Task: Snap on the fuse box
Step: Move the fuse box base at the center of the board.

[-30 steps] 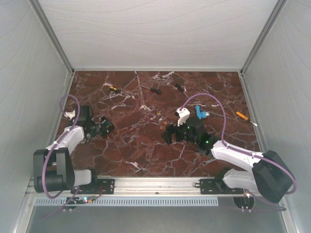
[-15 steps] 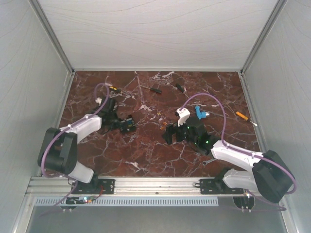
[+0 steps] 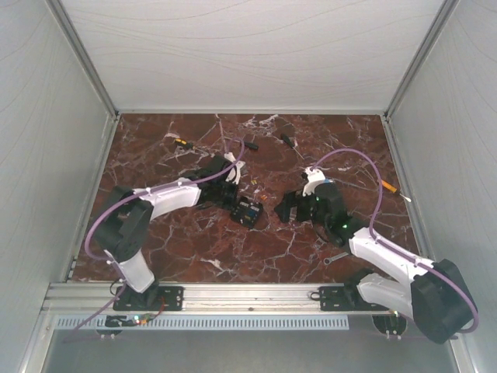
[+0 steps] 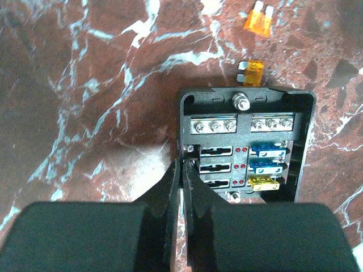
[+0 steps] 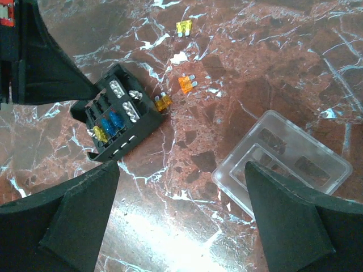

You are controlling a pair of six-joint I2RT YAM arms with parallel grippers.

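So far nothing is snapped on: we hold the fuse box, open-topped, with our left gripper clenched on its side wall. Its clear lid lies apart from the box, beneath our right gripper, spread wide and empty; fitting it remains.

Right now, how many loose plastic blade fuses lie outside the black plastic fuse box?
3: one orange fuse beside the fuse box, another orange fuse just beyond, a yellow fuse farthest. More may be hidden.

no readable text, label or number, even on the fuse box.
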